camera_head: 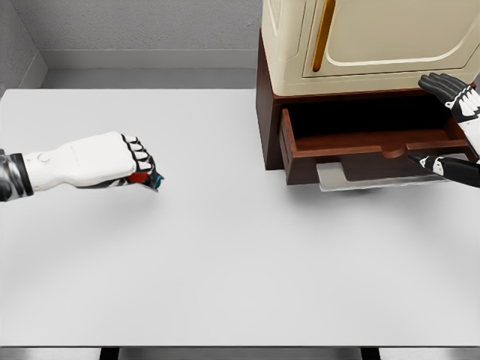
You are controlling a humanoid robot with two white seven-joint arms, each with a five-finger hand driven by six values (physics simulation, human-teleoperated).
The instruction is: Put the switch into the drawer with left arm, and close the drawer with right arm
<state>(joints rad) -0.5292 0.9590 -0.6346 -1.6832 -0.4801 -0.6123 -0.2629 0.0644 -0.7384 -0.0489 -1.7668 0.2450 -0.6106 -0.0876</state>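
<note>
The switch (148, 178), a small red and blue item, was enclosed in the left hand (124, 160) over the left part of the white table (240, 270); only its red body and a blue edge protruded below the curled fingers (139, 154), so its full form could not be determined. The left hand was closed around the switch in a fist, and its white forearm entered from the left edge of the head view. The switch was well apart from the drawer (371, 146), which stood pulled out from the dark brown base of the cabinet (360, 45) at the rear right of the table. The drawer interior was in shadow, and its front panel carried a curved recess along the top edge. A pale flat panel (375, 176) lay just beneath the drawer front. The cabinet's upper section was cream-coloured with an orange vertical handle (324, 34). The right hand (457, 120) was positioned at the right end of the drawer front, with dark fingers extended above it and the thumb beside the lower edge, uncurled and gripping nothing.
</note>
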